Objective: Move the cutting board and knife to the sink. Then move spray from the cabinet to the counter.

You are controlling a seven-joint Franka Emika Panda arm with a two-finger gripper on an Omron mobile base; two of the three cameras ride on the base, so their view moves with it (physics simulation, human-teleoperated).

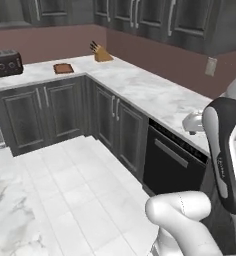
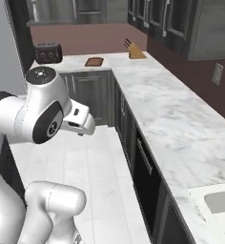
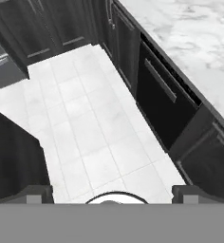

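Observation:
The reddish-brown cutting board (image 1: 63, 68) (image 2: 94, 61) lies flat on the far run of the white marble counter (image 1: 140, 85) (image 2: 171, 114), between the toaster and the knife block. Knife handles stick out of the knife block. A corner of the sink (image 2: 220, 200) is set into the counter at the near right. Dark wall cabinets (image 1: 140, 15) (image 2: 157, 14) hang above with doors shut, so the spray is hidden. My gripper (image 3: 113, 195) is open and empty, its fingertips (image 3: 38, 194) wide apart. It hangs over the tiled floor, far from the board.
A black toaster (image 1: 5, 62) (image 2: 48, 52) and a tan knife block (image 1: 102, 54) (image 2: 135, 51) stand on the far counter. A dark dishwasher (image 1: 170, 160) (image 3: 166, 99) sits under the near counter. The white tiled floor (image 1: 80, 185) lies in front of the lower cabinets.

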